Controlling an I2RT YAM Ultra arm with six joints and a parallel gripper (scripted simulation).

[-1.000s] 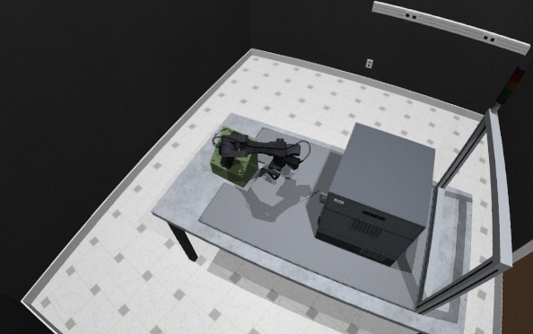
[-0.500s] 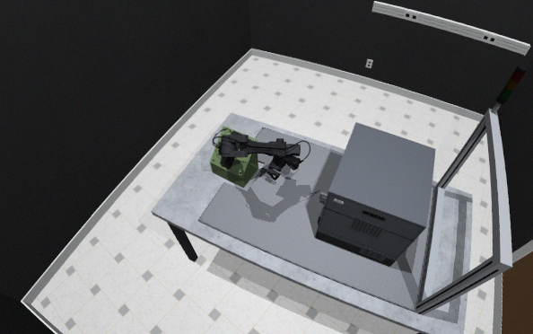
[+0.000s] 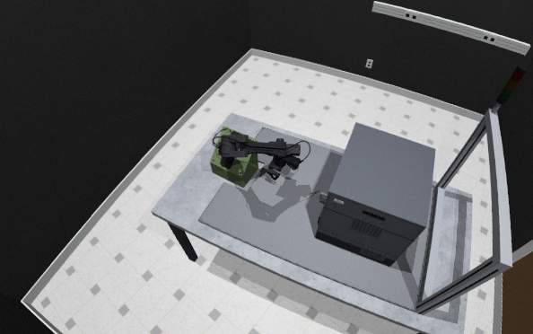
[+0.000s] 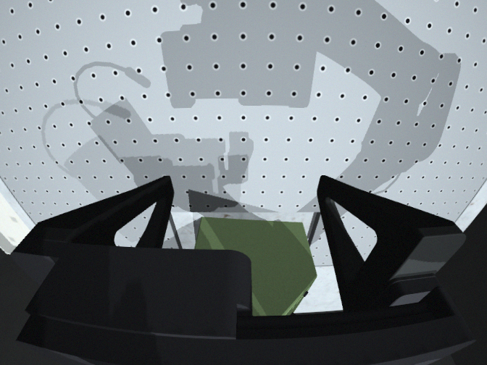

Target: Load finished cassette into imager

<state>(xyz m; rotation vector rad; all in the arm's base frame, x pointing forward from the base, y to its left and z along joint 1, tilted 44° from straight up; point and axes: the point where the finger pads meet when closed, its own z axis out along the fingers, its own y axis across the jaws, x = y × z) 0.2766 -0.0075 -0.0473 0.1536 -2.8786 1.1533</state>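
Observation:
My gripper (image 3: 272,172) hangs over the perforated grey board (image 3: 269,197), close to the arm's green base (image 3: 231,158). In the wrist view both black fingers stand wide apart (image 4: 243,180) with nothing between them. Only the holed board (image 4: 243,117), crossed by the arm's shadow, and the green base (image 4: 259,263) show below. The gel imager IM (image 3: 381,184) is a large grey box at the right of the table, with its dark front panel (image 3: 365,224) facing the near edge. No drawer stands out from it in this view. The cassette FINISHED is not in sight in either view.
A small pale item (image 3: 318,194), too small to identify, lies by IM's near left corner. A metal frame (image 3: 467,211) stands at the table's right end. The table's near edge runs just past the board.

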